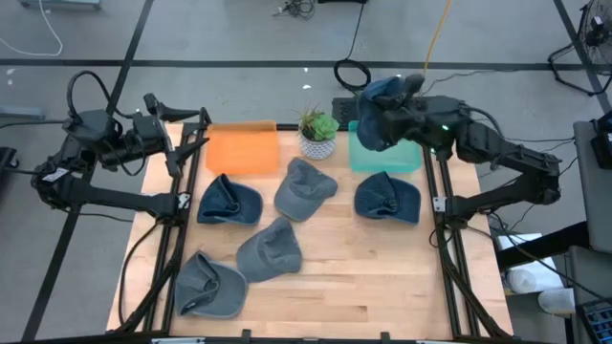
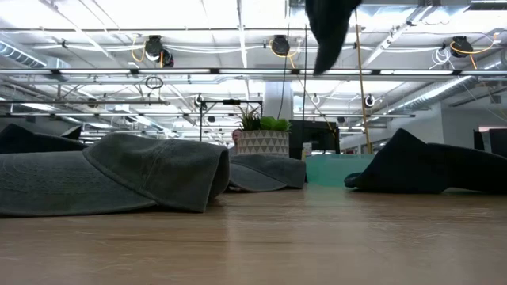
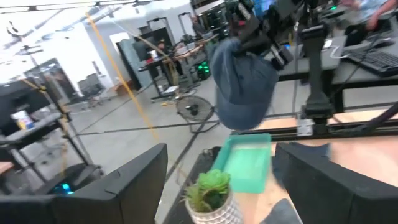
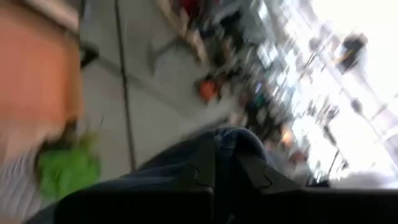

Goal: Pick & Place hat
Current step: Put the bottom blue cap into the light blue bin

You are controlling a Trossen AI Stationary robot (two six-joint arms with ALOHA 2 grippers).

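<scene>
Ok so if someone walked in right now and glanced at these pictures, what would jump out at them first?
First, the dark blue hat dangling in the air from the right gripper, jaws shut on it, above the teal bin at the table's back right. Next, the five hats scattered over the wooden table, blue and grey ones mixed. The orange bin and small potted plant sit along the back edge.

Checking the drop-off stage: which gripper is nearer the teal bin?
Right. The right gripper hangs over the teal bin, holding a blue hat; the left gripper waits beyond the orange bin.
</scene>
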